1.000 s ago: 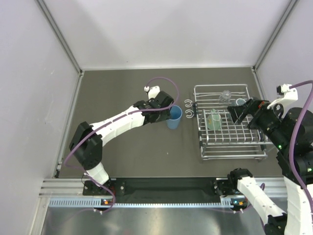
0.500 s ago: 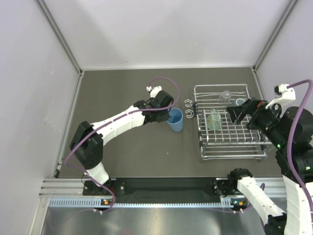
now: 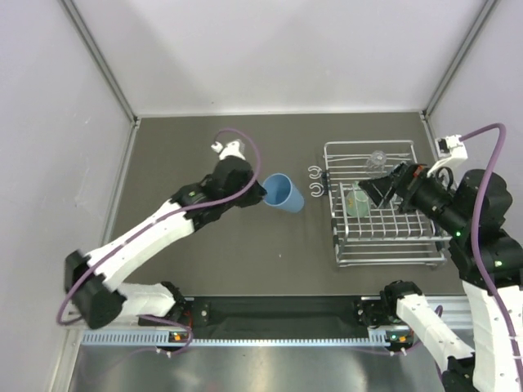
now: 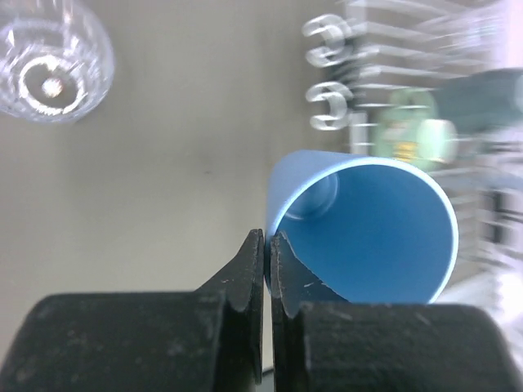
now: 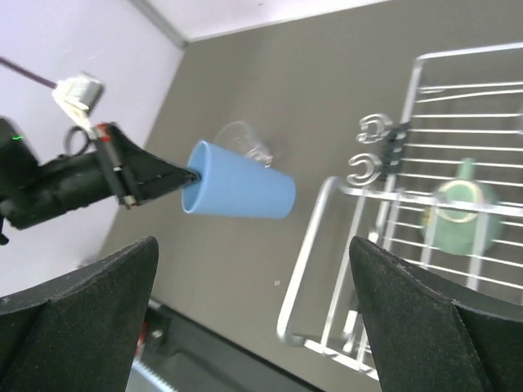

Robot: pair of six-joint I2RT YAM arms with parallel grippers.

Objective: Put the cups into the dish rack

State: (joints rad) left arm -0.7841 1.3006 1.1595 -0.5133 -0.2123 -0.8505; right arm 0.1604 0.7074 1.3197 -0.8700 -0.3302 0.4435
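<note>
My left gripper (image 4: 267,245) is shut on the rim of the blue tumbler (image 4: 368,229), one finger inside and one outside. It holds the tumbler (image 3: 283,193) tipped on its side above the table, left of the dish rack (image 3: 339,237). A clear tumbler (image 4: 51,69) stands on the table behind it (image 5: 241,139). In the rack sit a teal-green mug (image 3: 357,201) and a small clear cup (image 3: 377,158). My right gripper (image 3: 382,191) hangs open over the rack with nothing between its fingers (image 5: 82,314).
Two curled hooks (image 3: 315,180) stick out from the rack's left side, close to the blue tumbler's base. Grey walls close the table at the back and sides. The arm bases and a metal rail (image 3: 270,314) run along the near edge.
The left gripper shut on the blue tumbler's rim, lifted it off the table and tipped it sideways while its arm swung left. The right gripper shifted slightly left over the rack.
</note>
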